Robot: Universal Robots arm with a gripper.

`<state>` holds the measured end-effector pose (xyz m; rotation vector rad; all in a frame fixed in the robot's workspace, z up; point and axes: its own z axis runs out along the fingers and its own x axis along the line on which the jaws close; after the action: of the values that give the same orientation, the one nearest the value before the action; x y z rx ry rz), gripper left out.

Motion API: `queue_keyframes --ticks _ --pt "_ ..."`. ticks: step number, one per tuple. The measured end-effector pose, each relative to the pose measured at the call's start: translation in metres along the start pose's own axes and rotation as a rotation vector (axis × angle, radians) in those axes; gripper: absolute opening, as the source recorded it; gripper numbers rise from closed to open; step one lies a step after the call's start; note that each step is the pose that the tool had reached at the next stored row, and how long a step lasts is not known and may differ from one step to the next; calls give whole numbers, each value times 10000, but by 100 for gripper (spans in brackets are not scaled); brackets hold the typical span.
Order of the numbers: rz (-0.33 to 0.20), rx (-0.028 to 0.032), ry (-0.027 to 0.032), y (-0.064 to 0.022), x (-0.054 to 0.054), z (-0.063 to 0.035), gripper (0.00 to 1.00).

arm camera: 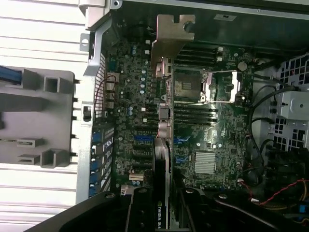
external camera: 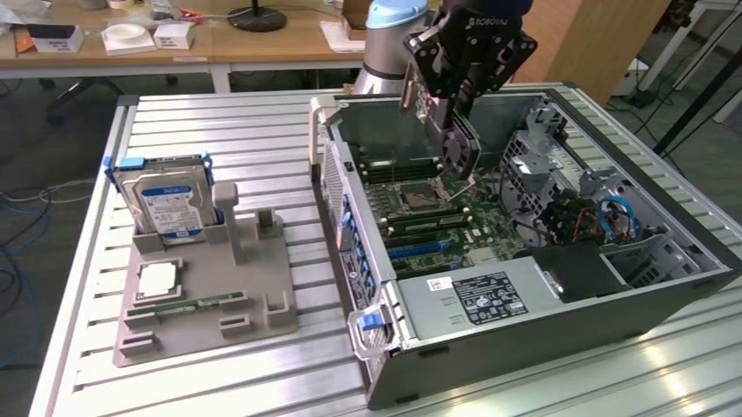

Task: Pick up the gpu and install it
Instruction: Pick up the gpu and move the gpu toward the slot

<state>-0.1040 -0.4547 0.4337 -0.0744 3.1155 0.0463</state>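
My gripper (external camera: pixel 450 109) hangs over the open computer case (external camera: pixel 557 339), shut on the gpu (external camera: pixel 460 148). The gpu is a dark flat card held on edge, pointing down toward the motherboard (external camera: pixel 464 221) near the CPU socket (external camera: pixel 418 198). In the wrist view the gpu (arm camera: pixel 164 145) shows edge-on between my fingers (arm camera: pixel 142 212), its silver bracket (arm camera: pixel 171 38) at the far end, above the green board's expansion slots (arm camera: pixel 142 159). The card is lifted clear of the board, not seated in a slot.
A grey fixture tray (external camera: pixel 249 295) on the slatted metal table holds an upright hard drive (external camera: pixel 168 200), a CPU (external camera: pixel 156 278) and a memory stick (external camera: pixel 186 306). Inside the case are a power supply (external camera: pixel 487 295), drive cages (external camera: pixel 545 148) and cables (external camera: pixel 603 217).
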Motion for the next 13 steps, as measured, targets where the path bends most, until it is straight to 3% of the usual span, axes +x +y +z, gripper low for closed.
queue_keyframes --ticks 4,13 --pt "-3 -1 -1 1 -25 2 26" --pt "-25 -1 0 2 -321 13 26"
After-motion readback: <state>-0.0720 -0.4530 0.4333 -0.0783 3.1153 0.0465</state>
